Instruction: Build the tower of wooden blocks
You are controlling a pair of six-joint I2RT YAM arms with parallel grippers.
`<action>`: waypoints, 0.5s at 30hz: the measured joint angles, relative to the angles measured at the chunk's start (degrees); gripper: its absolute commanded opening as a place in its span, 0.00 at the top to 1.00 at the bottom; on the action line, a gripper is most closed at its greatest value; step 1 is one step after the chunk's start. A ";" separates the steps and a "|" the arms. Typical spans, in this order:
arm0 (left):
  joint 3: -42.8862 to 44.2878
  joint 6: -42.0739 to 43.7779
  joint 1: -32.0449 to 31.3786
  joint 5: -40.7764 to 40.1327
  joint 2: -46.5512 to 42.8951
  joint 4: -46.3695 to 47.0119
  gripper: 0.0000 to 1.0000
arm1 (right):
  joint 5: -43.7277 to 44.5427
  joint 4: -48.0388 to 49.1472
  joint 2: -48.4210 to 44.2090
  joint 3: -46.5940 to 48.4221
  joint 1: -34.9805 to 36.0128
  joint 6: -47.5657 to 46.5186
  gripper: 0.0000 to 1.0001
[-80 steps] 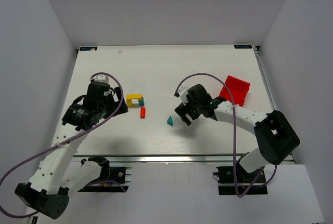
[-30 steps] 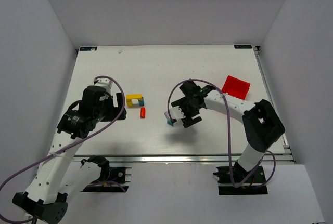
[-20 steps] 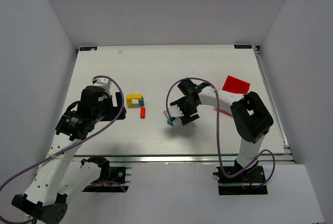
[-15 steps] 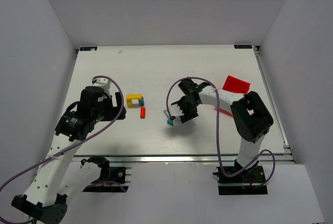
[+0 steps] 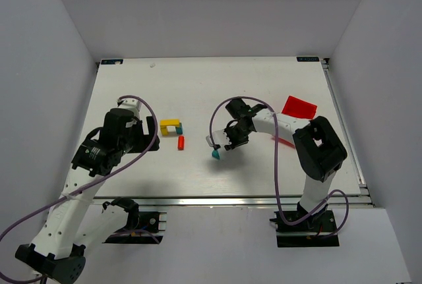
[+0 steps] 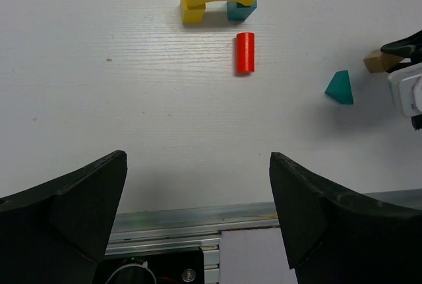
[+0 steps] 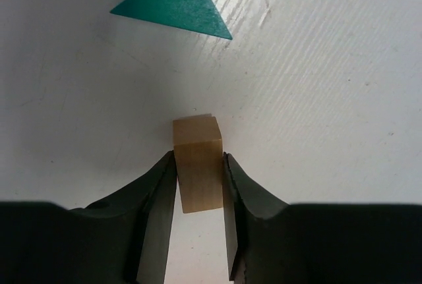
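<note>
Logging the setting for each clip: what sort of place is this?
Probably a lab robot test cell: a white table boxed in by plain white panels, a left arm and right arm bolted at its near edge, and toy blocks such as the yellow arch laid out.

Left arm and right arm: white links, black joint housings. A purple cable loops along each. Fingers black, apparently matte plastic. Black bases at 6 o'clock.

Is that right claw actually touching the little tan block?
Touching. The right wrist view shows the right gripper pressing both sides of the tan cube, with no gap visible.
</note>
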 measured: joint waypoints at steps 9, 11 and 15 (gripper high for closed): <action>0.04 -9.31 0.20 -11.67 2.10 -1.25 0.02 | -1.44 -2.34 0.39 18.40 0.20 19.43 0.79; 0.04 -12.24 0.31 -14.69 2.58 -1.86 0.02 | -1.64 -3.32 2.23 27.69 0.52 25.53 0.79; -0.15 -15.28 0.42 -16.98 2.08 -0.42 0.02 | 0.20 -2.47 4.85 38.03 2.84 33.00 0.81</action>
